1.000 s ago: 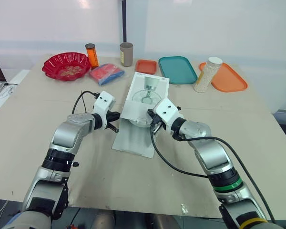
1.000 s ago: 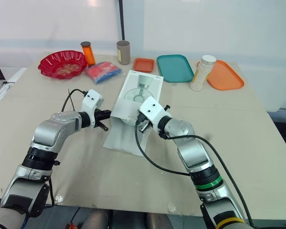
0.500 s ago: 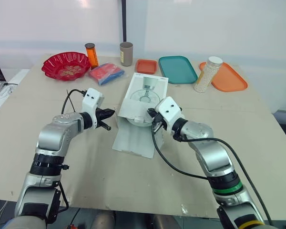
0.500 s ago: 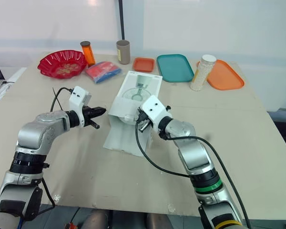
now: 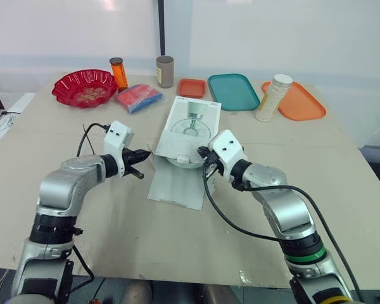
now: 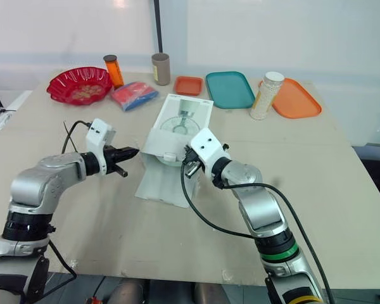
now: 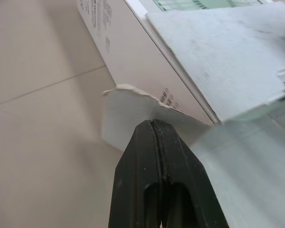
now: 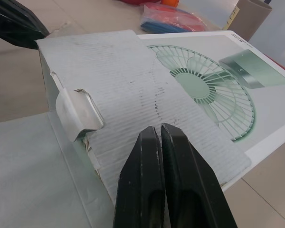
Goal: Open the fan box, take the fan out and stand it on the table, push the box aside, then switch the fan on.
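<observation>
The left gripper (image 7: 153, 124) had its fingers pressed together on nothing, its tip at the small side flap (image 7: 128, 114) on the box's left near corner, probably to nudge that flap outward instead of pinching it. The right gripper (image 8: 160, 129) was also closed and empty, its tip resting over the flap (image 8: 133, 85) folded back over the box's printed face, beside a folded tab (image 8: 78, 111). This looked like a move to hold the flap back. The box (image 5: 191, 123) lay in the middle of the table (image 5: 342, 158), printed face up and open end toward the robot, with its long lid flap (image 5: 177, 187) flat on the table between the two arms. The fan was presumably inside, as nothing stood on the table yet, so the opening step seemed unfinished. Compared with a second before, the left wrist had drawn away to the left and the elbow had swung out, though the tip still pointed at the same corner. The right gripper and the box had hardly shifted.
</observation>
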Tool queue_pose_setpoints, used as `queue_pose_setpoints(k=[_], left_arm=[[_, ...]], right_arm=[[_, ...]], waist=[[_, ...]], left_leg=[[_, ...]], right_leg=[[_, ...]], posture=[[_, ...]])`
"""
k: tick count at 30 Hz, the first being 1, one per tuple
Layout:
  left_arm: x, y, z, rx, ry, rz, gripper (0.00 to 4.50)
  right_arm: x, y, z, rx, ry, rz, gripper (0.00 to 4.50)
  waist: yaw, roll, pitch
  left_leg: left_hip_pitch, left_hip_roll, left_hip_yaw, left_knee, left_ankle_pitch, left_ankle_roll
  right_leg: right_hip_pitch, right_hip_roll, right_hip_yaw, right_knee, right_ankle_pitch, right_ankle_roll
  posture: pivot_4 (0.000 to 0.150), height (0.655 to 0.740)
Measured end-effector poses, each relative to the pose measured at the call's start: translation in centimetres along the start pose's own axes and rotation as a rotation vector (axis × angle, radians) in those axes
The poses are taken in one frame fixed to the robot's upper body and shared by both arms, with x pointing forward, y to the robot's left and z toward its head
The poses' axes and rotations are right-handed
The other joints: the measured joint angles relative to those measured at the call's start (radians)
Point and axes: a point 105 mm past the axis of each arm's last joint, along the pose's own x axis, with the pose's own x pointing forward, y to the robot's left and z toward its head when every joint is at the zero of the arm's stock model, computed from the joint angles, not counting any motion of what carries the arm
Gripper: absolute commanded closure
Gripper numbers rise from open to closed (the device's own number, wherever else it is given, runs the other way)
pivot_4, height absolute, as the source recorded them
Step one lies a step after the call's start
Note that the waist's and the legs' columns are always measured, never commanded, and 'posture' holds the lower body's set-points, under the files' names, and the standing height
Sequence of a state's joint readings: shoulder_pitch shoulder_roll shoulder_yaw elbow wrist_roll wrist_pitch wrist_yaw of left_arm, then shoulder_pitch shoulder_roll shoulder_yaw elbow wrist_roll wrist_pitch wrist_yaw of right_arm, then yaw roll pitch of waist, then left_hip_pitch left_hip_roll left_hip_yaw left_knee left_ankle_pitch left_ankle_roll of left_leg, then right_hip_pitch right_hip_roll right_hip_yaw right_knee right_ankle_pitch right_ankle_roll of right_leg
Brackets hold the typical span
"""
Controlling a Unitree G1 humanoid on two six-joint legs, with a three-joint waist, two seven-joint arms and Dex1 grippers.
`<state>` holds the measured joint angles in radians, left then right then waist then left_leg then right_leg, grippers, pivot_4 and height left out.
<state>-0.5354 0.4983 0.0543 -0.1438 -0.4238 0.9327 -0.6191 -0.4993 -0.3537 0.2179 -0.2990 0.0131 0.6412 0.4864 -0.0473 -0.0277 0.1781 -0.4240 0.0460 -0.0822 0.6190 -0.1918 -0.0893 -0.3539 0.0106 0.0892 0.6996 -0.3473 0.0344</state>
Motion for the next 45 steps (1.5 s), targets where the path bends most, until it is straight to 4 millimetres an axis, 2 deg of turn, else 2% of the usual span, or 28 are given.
queue_pose_setpoints(k=[7,12,16,20,25,28,29,32,35,36,38,39,45], left_arm=[[-1.9,-1.8,0.1,-0.069,0.001,-0.081,4.5],[-3.2,-3.2,-0.7,-0.149,0.017,-0.118,4.5],[-2.8,-4.6,-1.5,-0.201,0.023,-0.125,4.5],[-0.6,-5.9,-2.8,-0.384,-0.021,-0.084,4.5],[-0.3,-5.9,-3.1,-0.456,-0.029,-0.043,4.5],[0.0,-6.4,-4.3,-0.518,-0.019,-0.018,4.5],[0.0,-6.3,-4.3,-0.526,-0.021,-0.005,4.08],[-0.1,-5.7,-4.2,-0.569,-0.051,0.024,3.49],[0.0,-5.0,-4.2,-0.606,-0.068,0.046,2.3],[0.1,-4.9,-4.2,-0.614,-0.071,0.048,2.08],[0.5,-4.8,-4.0,-0.639,-0.08,0.045,1.29],[0.8,-5.0,-3.9,-0.647,-0.081,0.036,1.06],[2.0,-4.8,-3.4,-0.662,-0.084,0.015,1.06]], right_arm=[[0.4,0.1,-0.2,0.002,-0.001,-0.008,4.37],[0.8,-0.1,-0.2,0.007,0.006,-0.021,4.37],[1.0,-0.1,-0.2,0.011,0.007,-0.024,4.37],[1.3,-0.2,0.0,0.005,0.012,-0.023,4.37],[1.6,-0.1,0.0,0.004,0.018,-0.021,4.37],[1.9,0.0,0.1,-0.003,0.023,-0.021,4.37],[2.1,0.1,0.2,-0.005,0.021,-0.02,4.5],[2.2,0.2,0.3,-0.006,0.024,-0.018,4.5],[2.4,0.2,0.4,-0.007,0.026,-0.016,4.5],[2.4,0.2,0.4,-0.007,0.026,-0.016,4.5],[2.5,0.2,0.4,-0.009,0.026,-0.016,4.5],[2.5,0.2,0.4,-0.01,0.026,-0.015,4.5],[2.7,0.4,0.5,-0.008,0.023,-0.014,4.5]], waist=[[-0.001,0.0,0.0],[0.0,0.0,0.0],[0.0,0.0,0.0],[0.002,-0.001,-0.001],[-0.001,-0.001,-0.001],[0.001,-0.001,-0.001],[0.001,-0.001,-0.001],[0.0,-0.001,-0.001],[0.0,-0.001,-0.001],[0.0,-0.001,-0.001],[0.001,-0.001,-0.001],[0.001,-0.001,-0.001],[0.0,-0.001,-0.001]], left_leg=[[0.0,0.0,0.0,0.0,0.0,0.0],[0.001,0.0,0.0,0.0,0.0,0.0],[0.001,0.0,0.0,0.0,0.0,0.0],[0.001,0.0,0.0,0.001,0.0,0.0],[0.002,0.0,0.0,0.0,0.0,0.0],[0.002,0.0,0.0,0.0,0.0,0.0],[0.002,0.0,0.0,0.0,0.0,0.0],[0.002,0.0,0.0,0.0,0.0,0.0],[0.002,0.0,0.0,0.0,0.0,0.0],[0.002,0.0,0.0,0.0,0.0,0.0],[0.002,0.0,0.0,0.0,0.0,-0.001],[0.001,0.0,0.0,0.0,0.0,-0.001],[0.002,0.0,0.0,0.0,0.0,-0.001]], right_leg=[[0.0,0.0,0.0,0.0,0.0,0.0],[0.001,0.0,0.0,0.0,0.0,0.0],[0.001,0.0,0.0,0.0,0.0,0.0],[0.002,0.0,0.0,0.0,0.0,-0.001],[0.002,0.001,0.0,0.0,0.0,-0.001],[0.002,0.0,0.0,0.0,0.0,-0.001],[0.002,0.0,0.0,0.0,0.0,-0.001],[0.002,0.0,0.0,0.0,0.0,-0.001],[0.002,0.0,0.0,0.0,0.0,-0.001],[0.002,0.0,0.0,0.0,0.0,-0.001],[0.002,0.0,0.0,0.0,0.0,-0.001],[0.002,0.0,0.0,0.0,0.0,-0.001],[0.002,0.0,0.0,0.0,0.0,-0.001]], posture=[[0.15,0.74],[0.15,0.74],[0.15,0.74],[0.15,0.74],[0.15,0.74],[0.15,0.74],[0.15,0.74],[0.15,0.74],[0.15,0.74],[0.15,0.74],[0.15,0.74],[0.15,0.74],[0.15,0.74]])
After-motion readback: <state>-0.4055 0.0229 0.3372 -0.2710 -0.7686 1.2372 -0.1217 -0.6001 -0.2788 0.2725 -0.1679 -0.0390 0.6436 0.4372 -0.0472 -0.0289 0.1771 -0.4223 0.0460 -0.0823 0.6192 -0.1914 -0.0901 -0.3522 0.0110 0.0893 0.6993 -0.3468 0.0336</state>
